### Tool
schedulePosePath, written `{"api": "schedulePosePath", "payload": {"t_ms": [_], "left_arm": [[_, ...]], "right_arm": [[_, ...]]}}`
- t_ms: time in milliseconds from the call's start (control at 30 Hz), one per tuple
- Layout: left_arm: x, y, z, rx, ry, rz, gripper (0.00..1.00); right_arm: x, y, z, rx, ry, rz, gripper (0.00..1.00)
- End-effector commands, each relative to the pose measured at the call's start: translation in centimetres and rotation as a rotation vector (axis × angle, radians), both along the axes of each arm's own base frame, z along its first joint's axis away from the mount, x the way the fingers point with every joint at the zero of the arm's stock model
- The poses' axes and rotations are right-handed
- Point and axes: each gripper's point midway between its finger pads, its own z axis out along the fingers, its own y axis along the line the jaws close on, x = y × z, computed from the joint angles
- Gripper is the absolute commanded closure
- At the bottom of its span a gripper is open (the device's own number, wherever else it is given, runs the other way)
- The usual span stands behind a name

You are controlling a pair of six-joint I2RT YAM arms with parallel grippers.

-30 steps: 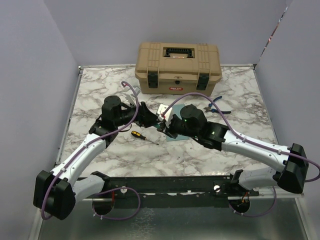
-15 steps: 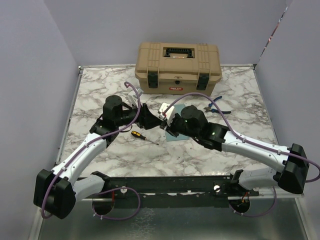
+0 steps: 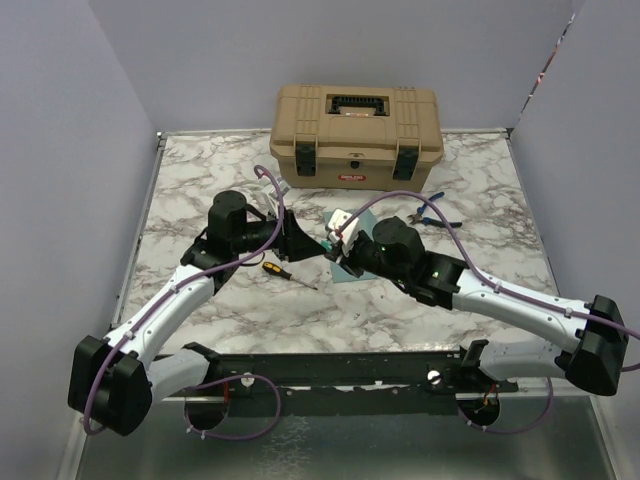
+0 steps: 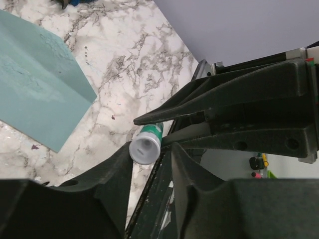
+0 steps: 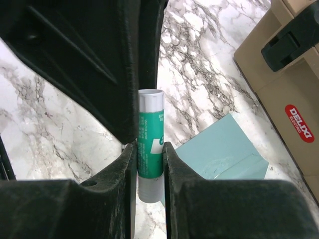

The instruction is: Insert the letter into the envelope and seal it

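The teal envelope (image 3: 362, 222) lies flat on the marble table, partly under the two wrists; it also shows as the envelope (image 4: 35, 74) in the left wrist view and the envelope (image 5: 219, 149) in the right wrist view. The letter is out of view. My right gripper (image 5: 149, 154) is shut on a green glue stick (image 5: 150, 144) and holds it above the table. My left gripper (image 4: 149, 157) faces it with its jaws apart around the stick's grey end (image 4: 146, 148); the end touches one finger and a gap is left on the other side. Both grippers meet at mid-table, left gripper (image 3: 312, 243) against right gripper (image 3: 338, 250).
A tan toolbox (image 3: 357, 135) stands shut at the back of the table. A yellow-handled screwdriver (image 3: 285, 272) lies just in front of the left wrist. Blue-handled pliers (image 3: 435, 215) lie to the right of the envelope. Grey walls close in both sides.
Both wrists have shifted a little. The left jaws have narrowed around the end of the glue stick. The right grip is unchanged.
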Motion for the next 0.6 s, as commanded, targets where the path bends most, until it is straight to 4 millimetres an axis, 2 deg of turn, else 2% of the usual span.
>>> {"api": "schedulePosePath", "payload": {"t_ms": [0, 233, 467, 500, 567], "left_arm": [[-0.1, -0.3, 0.7, -0.008, -0.008, -0.031, 0.65], [-0.1, -0.4, 0.3, -0.004, 0.002, -0.041, 0.69], [-0.1, -0.5, -0.3, 0.004, 0.011, -0.041, 0.78], [-0.1, -0.5, -0.3, 0.005, 0.008, -0.041, 0.81], [0.0, -0.5, -0.1, 0.003, -0.008, -0.042, 0.93]], "right_arm": [[0.0, 1.1, 1.0, 0.017, -0.021, 0.051, 0.87], [-0.1, 1.3, 0.9, 0.010, -0.027, 0.065, 0.87], [0.1, 1.5, 0.9, 0.007, -0.035, 0.070, 0.87], [0.1, 1.6, 0.9, 0.008, -0.034, 0.074, 0.87], [-0.1, 1.7, 0.9, 0.007, -0.030, 0.083, 0.87]]}}
